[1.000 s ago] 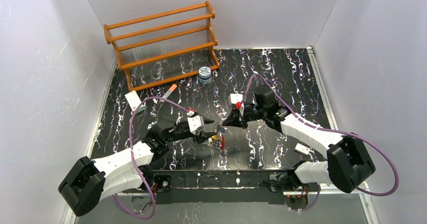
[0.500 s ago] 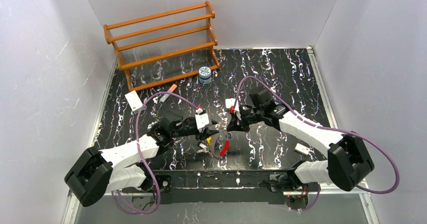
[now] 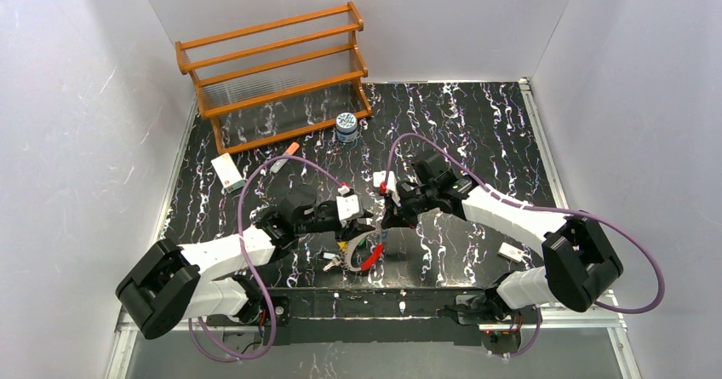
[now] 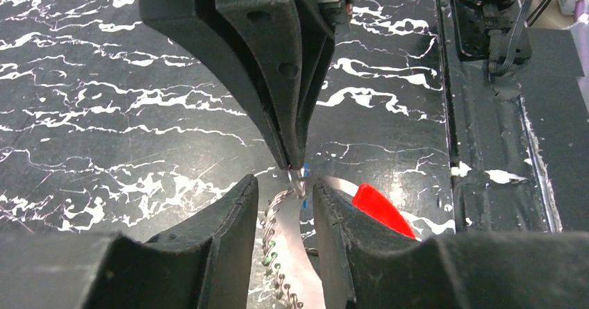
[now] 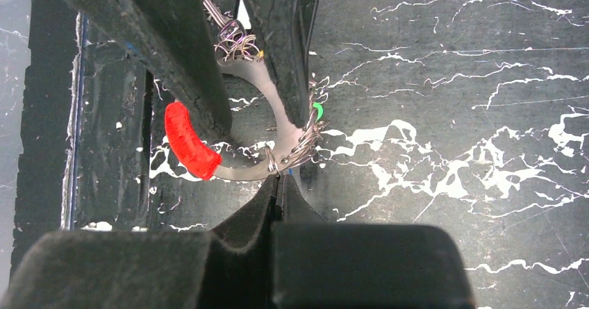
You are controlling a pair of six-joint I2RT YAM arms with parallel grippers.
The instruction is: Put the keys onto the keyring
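Top external view first, Mira: where do the two arms meet?

Over the near middle of the black marbled table [image 3: 477, 132], Jon. The left gripper [image 3: 368, 224] and the right gripper [image 3: 386, 222] point at each other, tips almost touching. The keyring [image 3: 369, 260] shows just on the near side of them, its red stretch toward the arm bases.

And the keys?

The keys [image 3: 332, 262] bunch at the keyring's left side, silver blades low by the table. A green head and a yellow one show among them. Whether they rest on the table I cannot tell.

What is the right gripper doing?

Its jaws are fully closed. On the right wrist view the fingertips [image 5: 253, 212] meet on a small wire ring [image 5: 271, 162]. That ring sits against the keyring's grey band, just beside the red stretch.

And the left one?

Narrow, not closed. On the left wrist view its fingers [image 4: 222, 239] stand either side of the grey band, with table showing between the tips and the metal. Further down the pads I cannot tell whether they press the band. The right gripper's closed point reaches from the top of that view to just over the gap.

Anything else on the table?

A wooden rack [image 3: 272, 64] at the far left, and a blue-and-white jar [image 3: 346, 127] just beside its right foot, both well apart from the arms.
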